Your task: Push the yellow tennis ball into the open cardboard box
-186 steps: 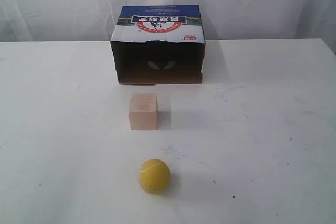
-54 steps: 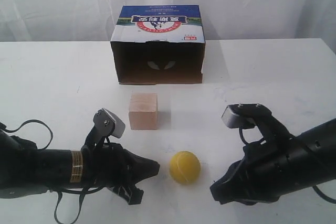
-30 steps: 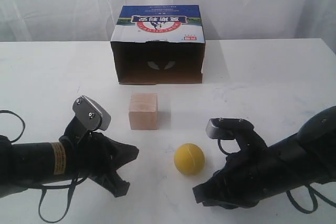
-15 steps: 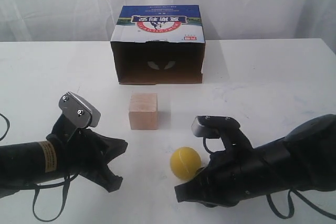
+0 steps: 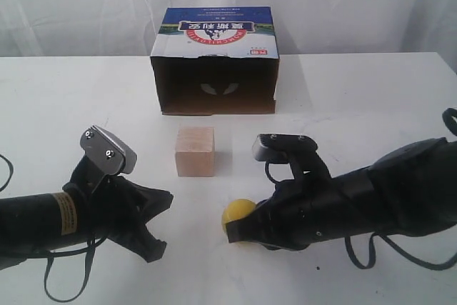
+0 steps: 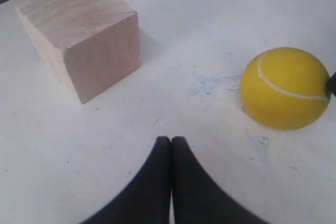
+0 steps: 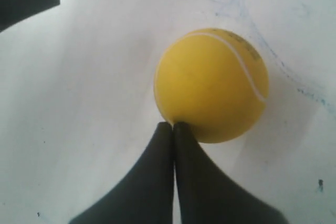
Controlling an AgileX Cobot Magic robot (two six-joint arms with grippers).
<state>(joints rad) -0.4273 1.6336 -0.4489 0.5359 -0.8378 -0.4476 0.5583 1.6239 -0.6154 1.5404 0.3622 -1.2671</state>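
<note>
Yellow tennis ball [image 5: 238, 211] is noted on the desk [image 5: 371, 105], well short of the open cardboard box [image 5: 214, 91], touched on its box-far side by the closed right gripper [image 7: 173, 127], with the wooden cube [image 5: 195, 151] just beside the straight path and the closed left gripper [image 6: 171, 140] apart.

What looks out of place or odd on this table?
Nothing is spilled or damaged. The wooden cube stands between the yellow tennis ball and the open cardboard box, roughly in the ball's path. Faint blue scuffs mark the white table.
</note>
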